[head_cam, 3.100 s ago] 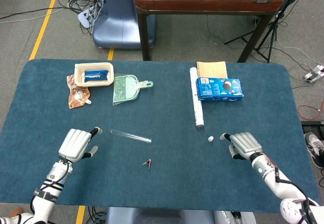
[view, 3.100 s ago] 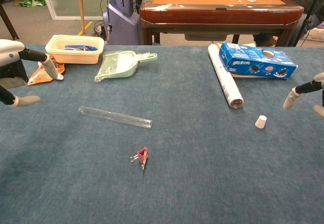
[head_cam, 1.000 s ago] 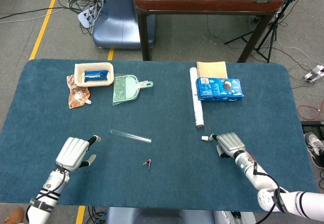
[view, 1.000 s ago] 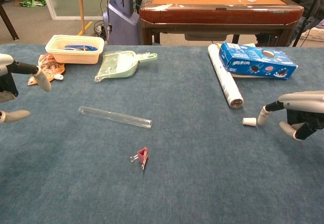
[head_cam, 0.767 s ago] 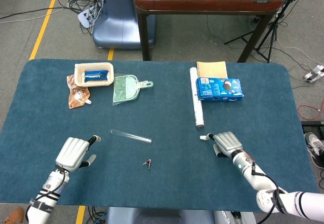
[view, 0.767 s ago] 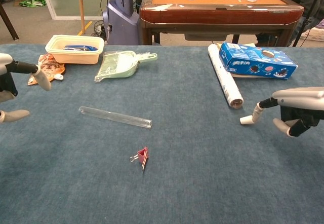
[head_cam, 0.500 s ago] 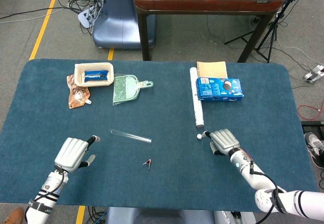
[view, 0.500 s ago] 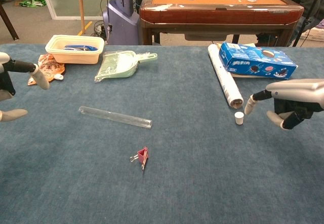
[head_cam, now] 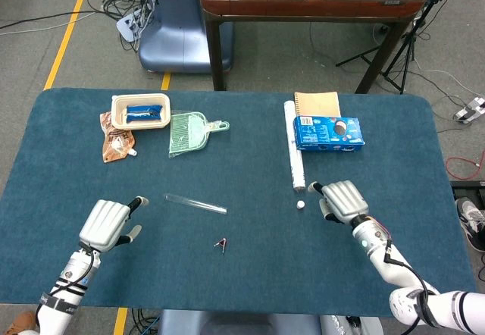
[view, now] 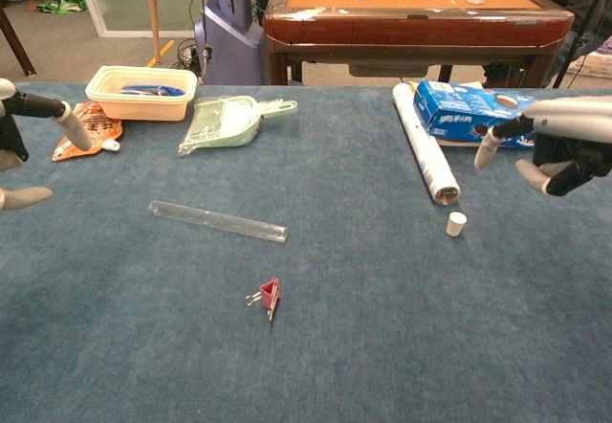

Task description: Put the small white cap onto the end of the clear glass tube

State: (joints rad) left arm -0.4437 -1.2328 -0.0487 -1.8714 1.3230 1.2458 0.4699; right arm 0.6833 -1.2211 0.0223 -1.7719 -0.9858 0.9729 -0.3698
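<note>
The small white cap (head_cam: pixel 301 205) (view: pixel 456 224) stands alone on the blue cloth, just in front of the end of a white roll. The clear glass tube (head_cam: pixel 195 203) (view: pixel 217 221) lies flat left of centre. My right hand (head_cam: pixel 342 199) (view: pixel 558 144) hovers a little to the right of the cap, raised off the table, fingers apart and holding nothing. My left hand (head_cam: pixel 107 223) (view: pixel 27 141) floats left of the tube, also with nothing in it.
A small red binder clip (head_cam: pixel 221 243) (view: pixel 268 295) lies in front of the tube. A white roll (head_cam: pixel 294 155), a blue biscuit box (head_cam: pixel 329 132) and a notebook (head_cam: pixel 317 102) sit at the back right. A cream tray (head_cam: pixel 140 112), a green dustpan (head_cam: pixel 189 132) and a snack packet (head_cam: pixel 116 142) sit back left.
My right hand nudged the cap leftward across the cloth, tipping it over and onto its other end, then lifted up and away from it. The left hand rose slightly.
</note>
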